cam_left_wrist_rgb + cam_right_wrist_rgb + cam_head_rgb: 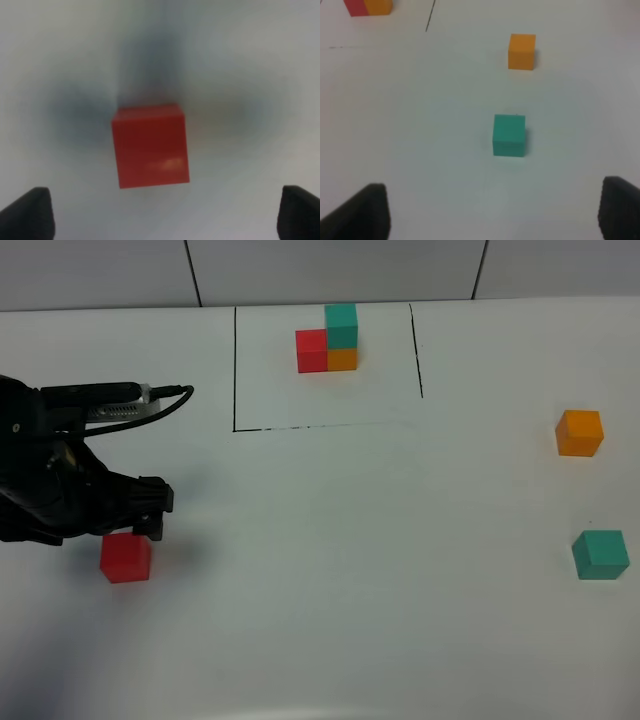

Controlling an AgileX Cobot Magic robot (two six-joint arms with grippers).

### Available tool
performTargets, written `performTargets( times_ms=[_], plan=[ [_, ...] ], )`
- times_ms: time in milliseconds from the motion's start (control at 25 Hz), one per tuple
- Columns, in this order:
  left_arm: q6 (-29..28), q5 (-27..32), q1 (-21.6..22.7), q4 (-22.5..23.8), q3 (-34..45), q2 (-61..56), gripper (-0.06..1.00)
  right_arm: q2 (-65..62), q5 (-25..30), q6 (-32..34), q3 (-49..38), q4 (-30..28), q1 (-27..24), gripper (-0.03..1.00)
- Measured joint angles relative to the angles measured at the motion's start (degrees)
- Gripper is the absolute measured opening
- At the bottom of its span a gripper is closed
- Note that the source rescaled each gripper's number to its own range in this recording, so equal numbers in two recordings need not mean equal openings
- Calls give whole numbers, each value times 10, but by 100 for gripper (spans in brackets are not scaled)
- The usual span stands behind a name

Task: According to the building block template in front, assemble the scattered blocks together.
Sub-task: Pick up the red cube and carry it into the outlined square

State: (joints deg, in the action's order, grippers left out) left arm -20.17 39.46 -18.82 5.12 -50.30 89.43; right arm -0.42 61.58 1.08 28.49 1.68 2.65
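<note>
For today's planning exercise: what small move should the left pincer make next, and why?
Probably lower straight down over the red block: the left pincer is open, hovering above it, and the block lies roughly centred between its fingertips, not yet gripped.

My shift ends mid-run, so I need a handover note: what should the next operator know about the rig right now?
Left gripper: open, holding nothing, close to the red block on the left of the table.
Right gripper: open, empty, facing the teal block, with the orange block beyond it; both sit apart on the right.
Template, in the marked box at the back: red and orange side by side, teal on top of the orange.
Done: nothing assembled; the three loose blocks lie apart.
Left: grasp the red block, then bring all three together to match the template.
</note>
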Motion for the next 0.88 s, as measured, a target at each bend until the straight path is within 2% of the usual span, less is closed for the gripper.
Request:
performTargets(
  times_ms=[200, 360, 880],
  plan=[
    [-2, -9, 22, 8, 0, 0, 93, 0, 0, 0, 0, 0, 0, 70],
    [-2, -22, 22, 8, 0, 13, 93, 0, 0, 0, 0, 0, 0, 70],
    [-1, -73, 22, -3, 2, 143, 92, 0, 0, 0, 0, 0, 0, 70]
  ],
)
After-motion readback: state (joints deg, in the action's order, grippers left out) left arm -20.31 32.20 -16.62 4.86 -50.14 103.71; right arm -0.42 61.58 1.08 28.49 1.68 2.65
